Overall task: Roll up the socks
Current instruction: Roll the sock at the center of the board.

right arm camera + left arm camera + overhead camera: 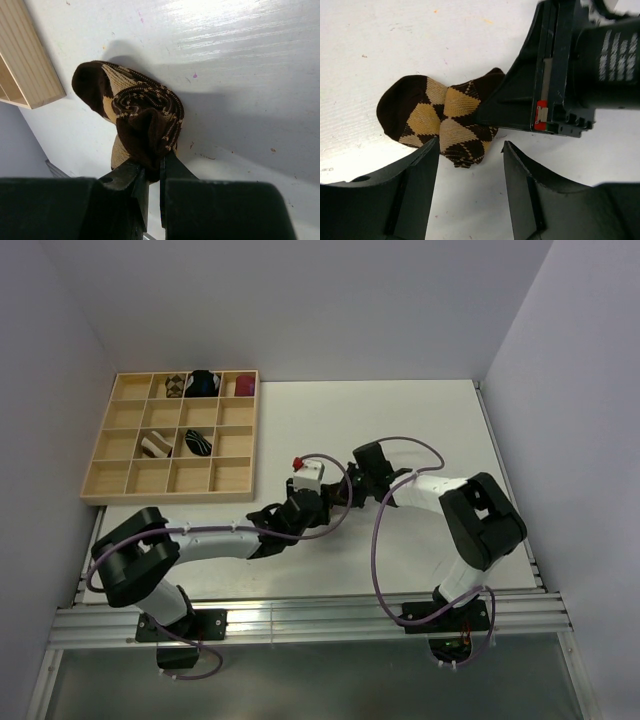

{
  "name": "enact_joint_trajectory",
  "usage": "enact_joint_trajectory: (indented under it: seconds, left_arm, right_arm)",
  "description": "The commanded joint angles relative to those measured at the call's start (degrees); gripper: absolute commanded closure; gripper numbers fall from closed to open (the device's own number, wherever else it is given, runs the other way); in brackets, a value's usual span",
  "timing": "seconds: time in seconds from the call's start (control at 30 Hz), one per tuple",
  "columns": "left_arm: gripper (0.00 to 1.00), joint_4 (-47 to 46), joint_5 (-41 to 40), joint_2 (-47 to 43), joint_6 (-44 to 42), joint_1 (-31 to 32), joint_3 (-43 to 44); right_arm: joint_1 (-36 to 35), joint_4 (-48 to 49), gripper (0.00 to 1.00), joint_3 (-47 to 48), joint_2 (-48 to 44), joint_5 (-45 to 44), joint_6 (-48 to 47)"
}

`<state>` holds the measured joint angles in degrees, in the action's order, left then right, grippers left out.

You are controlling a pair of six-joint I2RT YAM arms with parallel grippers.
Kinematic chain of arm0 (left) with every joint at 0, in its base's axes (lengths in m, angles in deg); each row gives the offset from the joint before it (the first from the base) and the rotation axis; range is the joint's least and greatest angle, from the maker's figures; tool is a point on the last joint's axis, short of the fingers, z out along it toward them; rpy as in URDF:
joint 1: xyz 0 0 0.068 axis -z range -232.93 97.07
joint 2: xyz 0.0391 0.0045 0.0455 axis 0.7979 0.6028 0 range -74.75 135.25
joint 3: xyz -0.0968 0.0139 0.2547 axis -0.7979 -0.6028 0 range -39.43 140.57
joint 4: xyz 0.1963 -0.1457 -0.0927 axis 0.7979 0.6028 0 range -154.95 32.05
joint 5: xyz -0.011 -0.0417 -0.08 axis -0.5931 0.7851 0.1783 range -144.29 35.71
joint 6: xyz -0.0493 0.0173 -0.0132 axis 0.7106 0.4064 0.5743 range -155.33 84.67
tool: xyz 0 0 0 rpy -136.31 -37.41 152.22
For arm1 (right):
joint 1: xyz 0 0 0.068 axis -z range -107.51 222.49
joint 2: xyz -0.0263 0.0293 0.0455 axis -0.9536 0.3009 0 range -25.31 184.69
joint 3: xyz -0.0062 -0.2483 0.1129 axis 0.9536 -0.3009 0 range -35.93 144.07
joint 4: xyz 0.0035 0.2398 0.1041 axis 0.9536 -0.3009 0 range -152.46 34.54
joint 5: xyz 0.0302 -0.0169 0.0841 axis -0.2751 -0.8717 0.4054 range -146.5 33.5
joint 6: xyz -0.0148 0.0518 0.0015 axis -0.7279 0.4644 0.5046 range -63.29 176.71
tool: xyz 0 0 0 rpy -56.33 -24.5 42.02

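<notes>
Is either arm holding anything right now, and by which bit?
The right gripper pinches the brown-and-tan argyle fabric sock by its dark brown bunched end; the left gripper holds nothing.

Light: bright, even, from above. White table (400, 430): washed out in the left wrist view, streaked with glare in the right wrist view. Shadows: soft grey patch beside the argyle sock (140, 115). Focus: sock weave sharp; close foreground dark, slightly soft. Top view: coarse, small detail lost.

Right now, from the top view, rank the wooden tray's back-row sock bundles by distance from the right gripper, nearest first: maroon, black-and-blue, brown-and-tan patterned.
1. Maroon sock bundle, rightmost compartment, nearest the right gripper.
2. Black-and-blue sock bundle, next compartment left.
3. Brown-and-tan patterned sock bundle, further left, farthest.
</notes>
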<state>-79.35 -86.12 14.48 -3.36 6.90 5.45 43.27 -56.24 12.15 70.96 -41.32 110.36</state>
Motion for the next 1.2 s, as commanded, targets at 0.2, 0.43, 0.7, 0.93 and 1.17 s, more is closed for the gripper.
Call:
enact_joint_trajectory:
  seconds: [0.2, 0.43, 0.7, 0.93, 1.17]
  left_arm:
    - [0.41, -7.58, -2.09, 7.09, -10.34, 1.16, 2.23]
    - [0.41, -6.71, 0.19, 11.75, -12.54, 1.16, 4.15]
    - [0.54, -0.82, 1.78, 14.21, -12.02, 1.86, 7.41]
    - [1.00, 2.96, 1.77, 15.62, -10.43, 1.69, 10.13]
    - [1.00, 2.00, 10.81, 11.85, -3.16, -3.56, 7.33]
  right_arm:
    - [0.21, -4.59, 1.00, 2.55, 1.90, 0.81, -1.18]
    - [0.21, -5.02, 1.00, 3.08, 2.17, 2.05, -1.35]
    - [0.74, -7.31, 1.00, 5.36, 2.17, 2.49, -1.97]
    - [1.35, -6.78, 0.87, 5.28, -0.11, 2.40, -1.79]
    - [3.55, 0.33, 0.45, 0.63, -6.96, 1.35, 1.54]
